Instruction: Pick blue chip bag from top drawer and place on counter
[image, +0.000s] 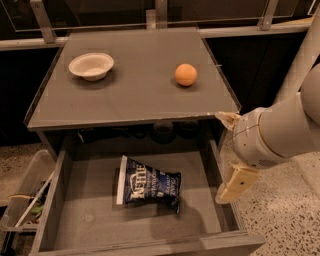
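Note:
The blue chip bag (149, 186) lies flat in the middle of the open top drawer (95, 222), its white sealed edge to the left. The grey counter (135, 87) is above the drawer. My gripper (222, 157) is at the drawer's right wall, to the right of the bag and apart from it. Its two pale fingers are spread, one (228, 120) up by the counter's front right corner and one (236, 183) low over the drawer's right side. It holds nothing.
A white bowl (91, 66) stands on the counter's left and an orange (185, 74) on its right. A clear plastic bin (22, 200) of clutter sits left of the drawer. My arm (285, 130) fills the right side. A railing runs behind the counter.

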